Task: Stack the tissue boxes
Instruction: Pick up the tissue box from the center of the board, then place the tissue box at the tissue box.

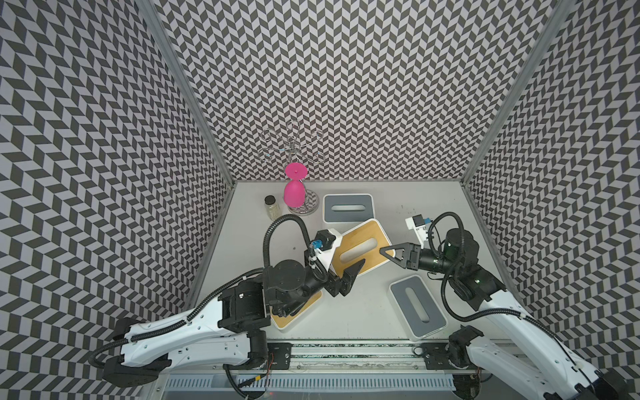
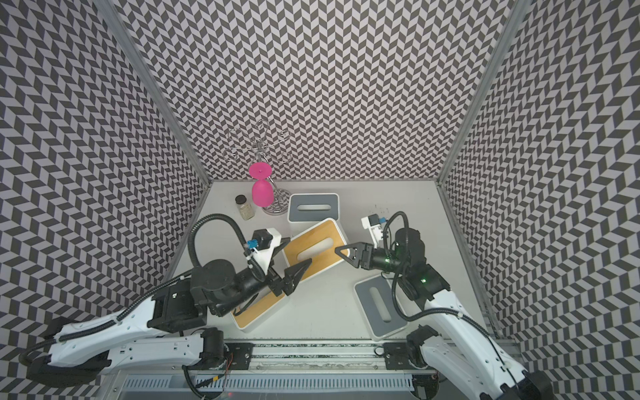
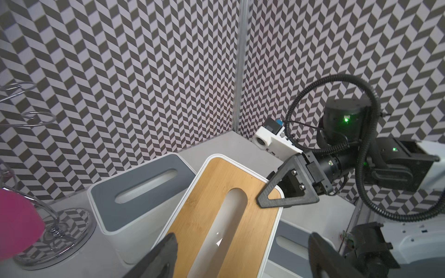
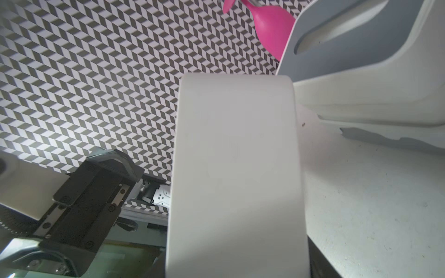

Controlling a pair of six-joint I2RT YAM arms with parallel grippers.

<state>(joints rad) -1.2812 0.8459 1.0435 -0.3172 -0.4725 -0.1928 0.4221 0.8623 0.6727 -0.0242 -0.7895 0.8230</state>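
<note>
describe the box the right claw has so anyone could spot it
Start at the middle of the table. The bamboo-lid box sits there at an angle, one end in the right claw. The other bamboo-lid box lies half hidden under the left arm.

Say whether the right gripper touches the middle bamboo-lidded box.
Touching: in the left wrist view the right gripper lays a finger flat on a corner of the bamboo-lidded box.

Both top views look steeply down on the whole bench [image 1: 362, 303] from its near edge, while the wrist views face each other close across one box [image 3: 209, 192], the right nearly against its side.
</note>
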